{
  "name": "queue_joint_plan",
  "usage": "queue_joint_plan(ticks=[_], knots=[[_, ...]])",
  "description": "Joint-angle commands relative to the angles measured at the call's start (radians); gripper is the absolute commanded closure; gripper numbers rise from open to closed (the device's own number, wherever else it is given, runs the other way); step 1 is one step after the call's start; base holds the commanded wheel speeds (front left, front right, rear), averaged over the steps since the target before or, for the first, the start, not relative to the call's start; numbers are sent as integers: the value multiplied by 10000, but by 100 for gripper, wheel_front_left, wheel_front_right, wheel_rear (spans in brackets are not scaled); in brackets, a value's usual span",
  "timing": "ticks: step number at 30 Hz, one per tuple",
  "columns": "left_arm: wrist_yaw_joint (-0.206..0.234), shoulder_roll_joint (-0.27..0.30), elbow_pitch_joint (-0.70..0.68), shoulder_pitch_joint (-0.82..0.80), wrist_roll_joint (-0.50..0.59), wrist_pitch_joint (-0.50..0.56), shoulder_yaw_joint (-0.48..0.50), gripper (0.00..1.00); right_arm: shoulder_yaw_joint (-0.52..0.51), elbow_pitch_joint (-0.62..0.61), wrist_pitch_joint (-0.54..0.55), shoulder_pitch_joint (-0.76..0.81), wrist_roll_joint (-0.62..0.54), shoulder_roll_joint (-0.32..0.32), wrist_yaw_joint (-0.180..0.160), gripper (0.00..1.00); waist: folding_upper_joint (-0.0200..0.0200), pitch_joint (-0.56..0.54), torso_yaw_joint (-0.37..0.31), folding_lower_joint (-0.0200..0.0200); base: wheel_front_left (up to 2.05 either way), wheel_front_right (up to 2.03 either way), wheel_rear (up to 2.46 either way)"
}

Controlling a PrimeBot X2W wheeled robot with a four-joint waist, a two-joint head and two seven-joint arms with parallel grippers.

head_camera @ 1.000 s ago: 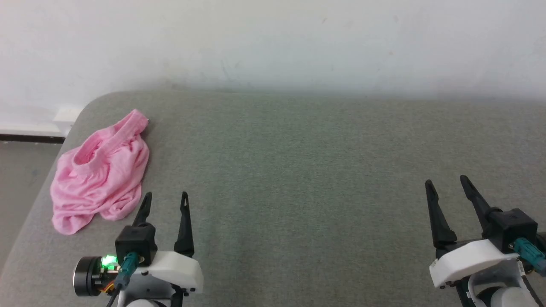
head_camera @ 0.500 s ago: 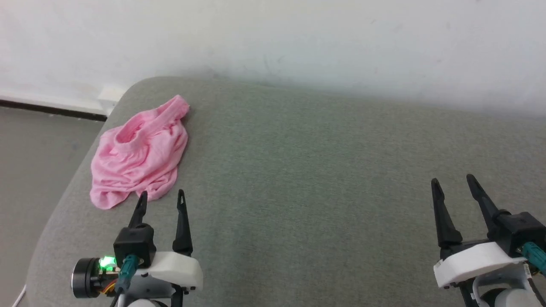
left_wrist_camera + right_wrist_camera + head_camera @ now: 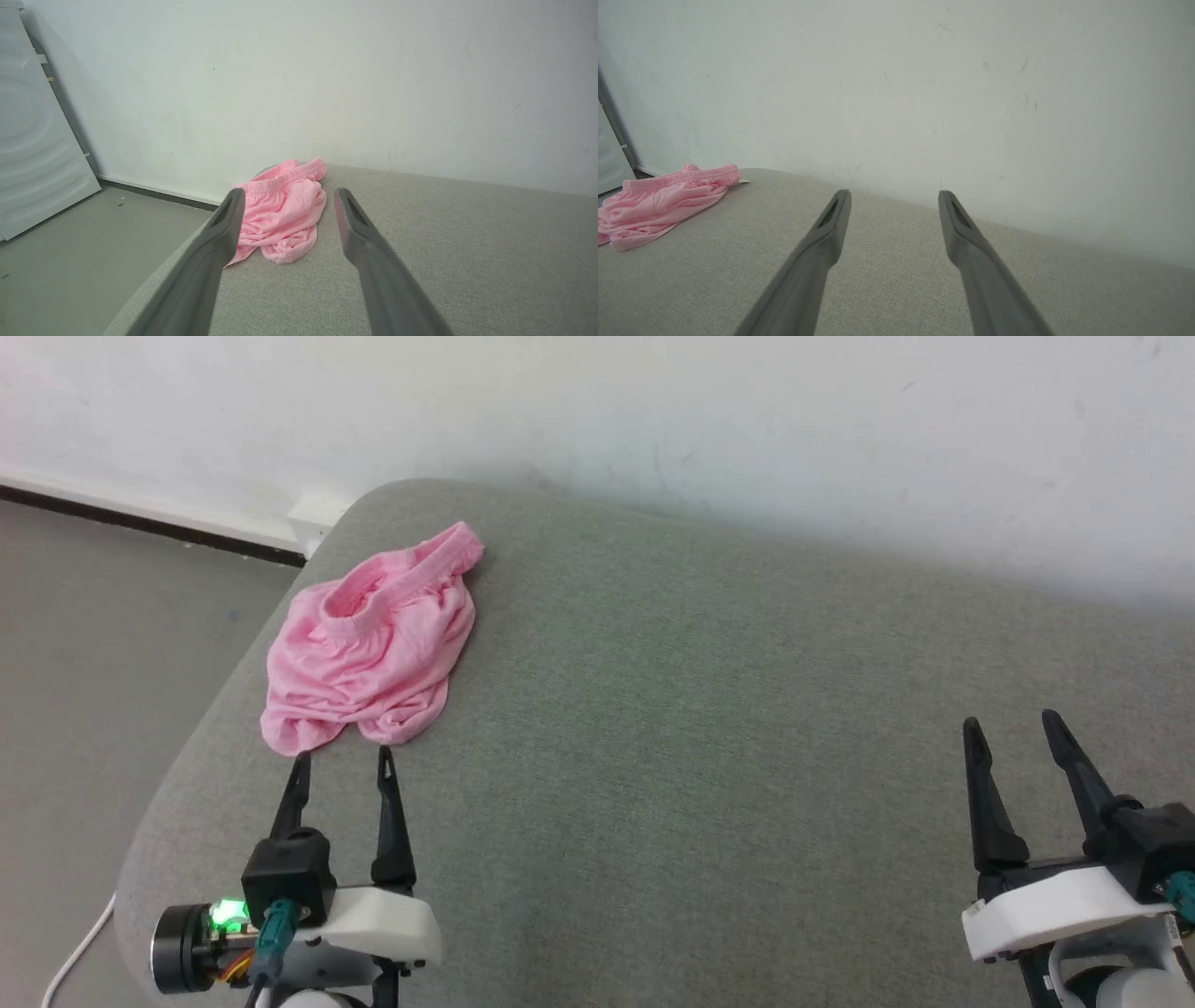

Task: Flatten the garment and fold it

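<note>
- Nearest, at the lower left of the head view, the left gripper (image 3: 342, 753) has two long dark fingers on a white wrist housing with a green light. Its jaws are spread wide with nothing between them.
- At the lower right, the right gripper (image 3: 1010, 718) is likewise spread and empty, well apart from the clothing.
- Both hang over a broad grey-green woven cushion surface (image 3: 709, 728) with a rounded left edge.
- A thin white cable (image 3: 79, 943) lies on the floor by that edge's near end.
- Just beyond the left fingertips, its near edge meeting them in the head view, lies the garment (image 3: 373, 653), light pink thin cotton shorts in a crumpled heap. It sits near the cushion's far left corner, with its leg hems toward the robot.
- The gathered elastic waistband (image 3: 401, 581) forms the heap's far end and stands open as a loop.
- In the right wrist view, a small white label (image 3: 743, 181) pokes out beside the waistband's end.
- Farther left is the grey floor (image 3: 93, 644), bordered by a dark skirting strip (image 3: 140, 521).
- A plain white wall (image 3: 653, 411) rises behind the cushion.
- In the left wrist view, a white ribbed panel (image 3: 32, 154) stands against the wall's left end.
</note>
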Motion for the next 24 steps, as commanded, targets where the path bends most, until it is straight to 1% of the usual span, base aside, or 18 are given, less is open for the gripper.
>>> queue_joint_plan(ticks=[1,4,7,13,15,17,21,24], knots=[[76,73,-10,-181,-40,-113,-44,0,-49,-82,-106,105,80,23,-4,0,-1,61,128,0,0,0,0],[60,159,32,-291,-37,-155,-15,0,-66,-107,-148,100,72,23,-4,0,-1,107,200,0,0,0,0],[37,380,53,-616,-38,-218,130,0,-79,-176,-210,56,2,24,-4,0,-1,250,284,0,0,0,0],[-55,918,587,-1796,-190,-344,642,0,-179,-383,-336,-82,-181,27,-5,0,-1,771,389,0,0,0,0],[-208,1122,807,-2340,-340,-386,841,0,-204,-426,-378,-141,-234,28,-5,0,-1,989,389,0,0,0,0],[-383,1493,1095,-2862,-318,-428,974,0,-169,-498,-419,-236,-315,28,-5,0,-1,1267,331,0,0,0,0],[-694,2145,2190,-3969,-282,-511,1035,0,-303,-690,-503,-506,-483,30,-6,0,-1,1893,251,0,0,0,0],[-1116,2408,2993,-4976,-692,-247,1133,0,-422,-835,-566,-713,-618,31,-6,0,-1,2356,194,0,0,0,0]])
